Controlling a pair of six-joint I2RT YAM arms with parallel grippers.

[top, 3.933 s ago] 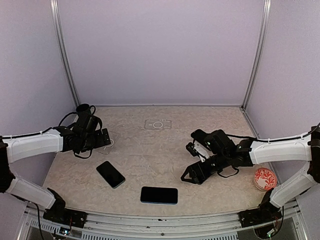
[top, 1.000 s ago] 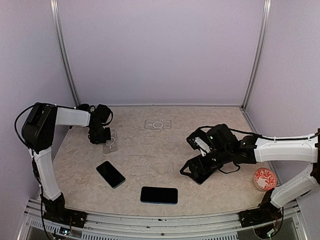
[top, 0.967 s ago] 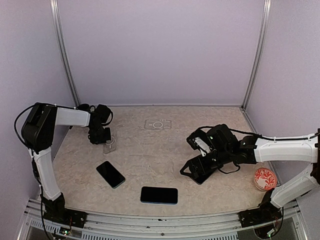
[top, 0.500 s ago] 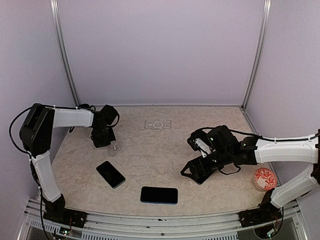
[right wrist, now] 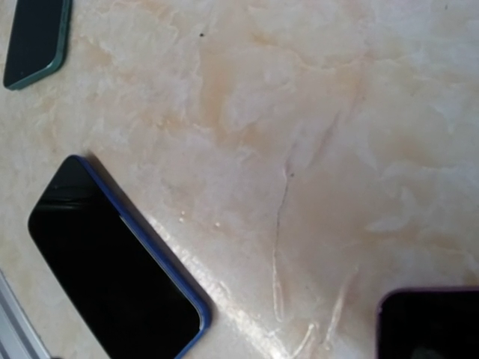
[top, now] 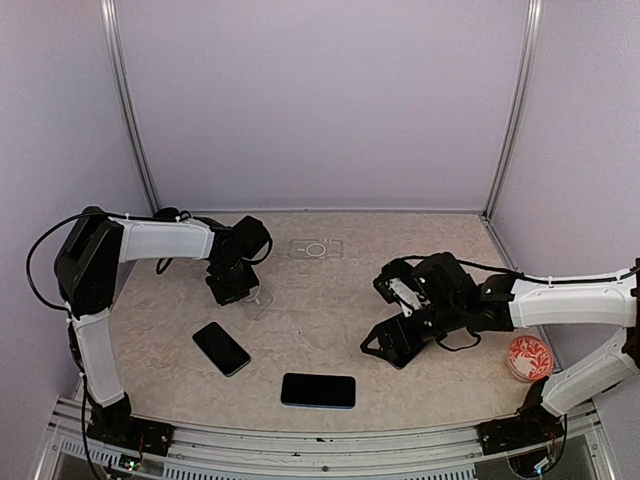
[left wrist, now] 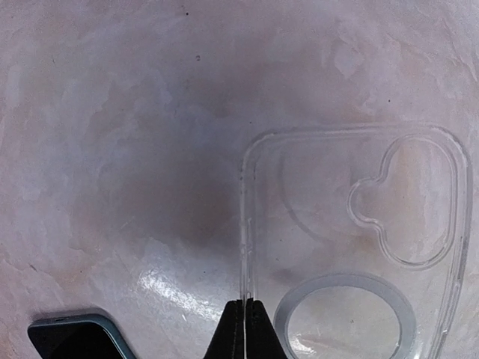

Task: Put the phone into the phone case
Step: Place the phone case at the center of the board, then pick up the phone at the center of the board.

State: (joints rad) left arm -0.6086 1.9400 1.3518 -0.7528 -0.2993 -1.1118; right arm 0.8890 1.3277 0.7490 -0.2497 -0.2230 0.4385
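A clear phone case (left wrist: 352, 232) with a ring and a camera cut-out lies under my left wrist. My left gripper (left wrist: 245, 302) is shut on its left rim. In the top view that gripper (top: 238, 291) holds the phone case (top: 256, 299) left of the table's middle. A teal-edged phone (top: 221, 348) lies just in front of it, its corner (left wrist: 71, 338) showing in the left wrist view. A blue-edged phone (top: 318, 390) lies near the front edge. My right gripper (top: 390, 344) hangs open right of centre, its fingers out of its own view.
A purple-edged phone (right wrist: 430, 323) lies at the lower right of the right wrist view, with the blue-edged phone (right wrist: 112, 277) and the teal-edged phone (right wrist: 34, 37) to the left. A second clear case (top: 316, 248) lies at the back. A red-and-white round disc (top: 529, 357) sits far right.
My left gripper has closed on the clear case and moved it a little rightward and forward, toward the table's middle. The right arm has hardly moved.
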